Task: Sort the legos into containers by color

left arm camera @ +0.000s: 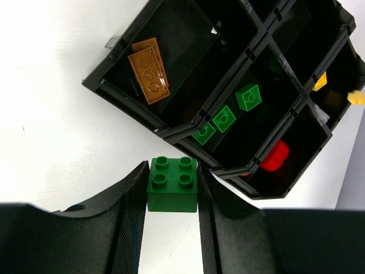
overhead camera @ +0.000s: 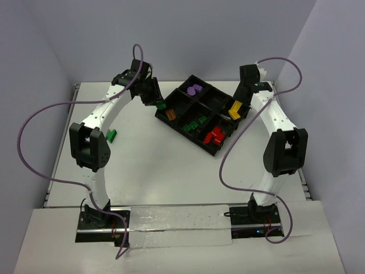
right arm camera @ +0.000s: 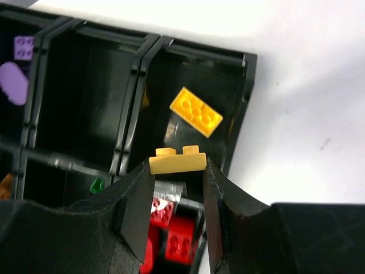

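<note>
Your left gripper (left arm camera: 172, 197): textured black pads pinching a green brick (left arm camera: 172, 184) by its two flat side walls. The brick is hard, light, glossy plastic with four studs. It should not give, so keep it square or it may twist.

Just ahead of the fingertips: the black tray (left arm camera: 131, 111), with thin stiff walls. Three green pieces (left arm camera: 223, 119) sit ahead and right, a brown plate (left arm camera: 149, 71) ahead and left.

Your right gripper (right arm camera: 178, 171): pinching a thin yellow plate (right arm camera: 177, 162) by its edges, a slim and likely slippery purchase. Directly beyond is a compartment holding a second yellow piece (right arm camera: 196, 112).

One green piece (overhead camera: 112, 135) lies on the table, well behind your left gripper.
</note>
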`<action>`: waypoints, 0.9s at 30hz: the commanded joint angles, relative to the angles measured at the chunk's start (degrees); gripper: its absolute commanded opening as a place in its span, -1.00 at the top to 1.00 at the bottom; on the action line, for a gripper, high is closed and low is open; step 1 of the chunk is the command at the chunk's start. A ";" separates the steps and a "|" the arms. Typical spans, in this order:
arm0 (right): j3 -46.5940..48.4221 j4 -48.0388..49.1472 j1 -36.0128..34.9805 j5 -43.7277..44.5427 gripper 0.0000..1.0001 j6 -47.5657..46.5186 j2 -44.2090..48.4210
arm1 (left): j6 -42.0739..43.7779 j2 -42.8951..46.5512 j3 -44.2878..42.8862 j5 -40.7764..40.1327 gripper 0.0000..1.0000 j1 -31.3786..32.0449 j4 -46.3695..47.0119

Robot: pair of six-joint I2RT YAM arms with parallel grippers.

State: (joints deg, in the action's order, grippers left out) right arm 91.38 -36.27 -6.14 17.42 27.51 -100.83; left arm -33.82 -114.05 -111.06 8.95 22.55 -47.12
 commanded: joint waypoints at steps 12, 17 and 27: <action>3.91 1.82 1.22 -4.91 -0.47 0.25 -7.05 | 1.76 -2.88 -3.34 -0.05 0.68 2.24 3.35; 4.88 0.58 0.76 -5.19 -0.62 0.39 -5.96 | 2.09 -4.83 -5.26 -0.40 0.68 2.25 3.35; -0.31 1.07 -1.39 -5.32 -0.62 0.97 4.40 | 4.85 -5.13 -6.66 -0.55 0.67 7.42 4.34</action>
State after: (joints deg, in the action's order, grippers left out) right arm 92.71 -36.02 -6.19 11.87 28.05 -103.65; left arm -31.62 -119.09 -113.55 8.67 25.94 -45.28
